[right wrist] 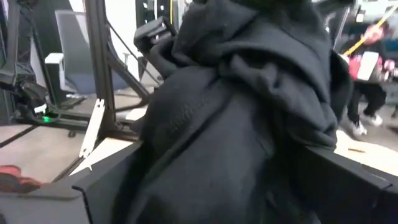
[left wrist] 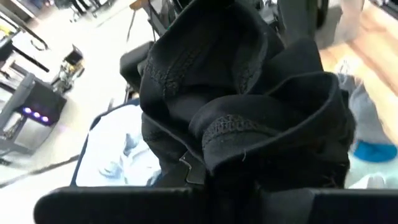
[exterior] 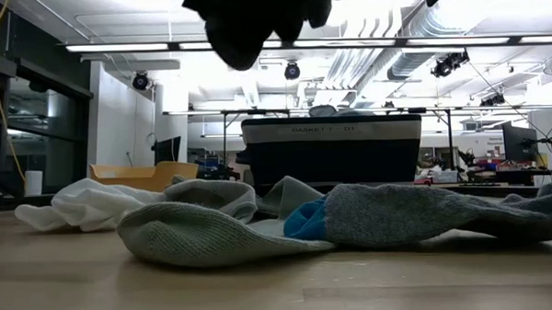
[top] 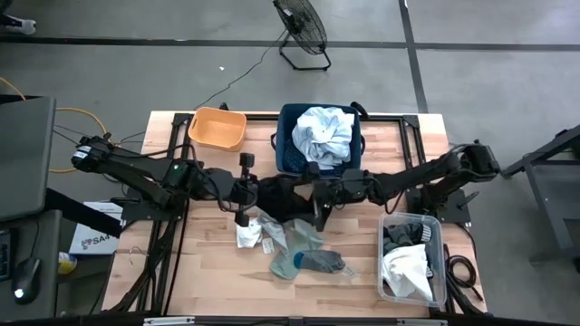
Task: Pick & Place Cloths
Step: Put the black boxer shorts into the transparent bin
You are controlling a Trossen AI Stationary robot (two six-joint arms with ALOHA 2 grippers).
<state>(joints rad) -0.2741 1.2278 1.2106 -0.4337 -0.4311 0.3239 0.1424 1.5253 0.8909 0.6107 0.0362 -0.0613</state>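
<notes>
Both arms meeting over the middle of the table, the left holding a black garment up between them, just in front of the navy bin. Left tool pinching one end of it, with black folds and stitched hems bunching right above the fingers in the left wrist view. Right tool open at the other end, the dark fabric draping over and filling most of the right wrist view. Hanging off the table, showing as a dark lump at the top of the low view. Pale blue-white shirt sitting piled in the navy bin. Grey-green socks lying on the table below the arms, one showing a blue patch in the low view. Small white piece lying just beside the socks, under the left tool. Orange tub resting near the far left corner. Clear bin sitting at the right with white and dark cloths inside.
</notes>
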